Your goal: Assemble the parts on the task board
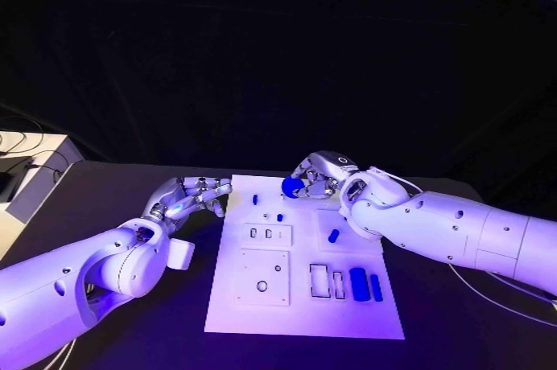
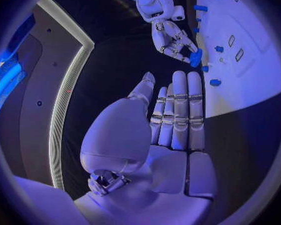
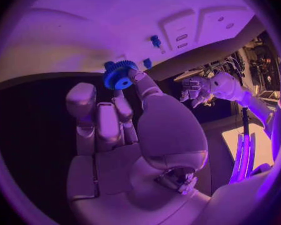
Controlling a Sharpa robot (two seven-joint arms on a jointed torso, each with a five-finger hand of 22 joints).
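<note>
Nearest the head camera we note the near edge of the white task board (image 1: 304, 326) lying flat on the black tabletop (image 1: 139, 338). Toward that near end the board carries a tall blue cylinder part (image 1: 359, 284) with a thinner blue part (image 1: 376, 288) just beside it, next to two narrow rectangular recesses. A small blue part (image 1: 333, 236) lies further up the board, and two small blue pegs (image 1: 255, 199) stand near the far left corner.

We find the right hand (image 1: 320, 177) at the far edge of the board, pinching a blue toothed gear (image 1: 291, 187) at its fingertips. The right wrist view confirms this: the gear (image 3: 118, 75) is held between the thumb and a finger, the remaining fingers curled in beside it, with the gear above the far rim of the board. We cannot tell whether the gear touches the board.

The left hand (image 1: 197, 195) sits just beside the board's left edge near the far corner, over the tabletop. In the left wrist view its fingers (image 2: 178, 110) are extended together and hold nothing.
</note>
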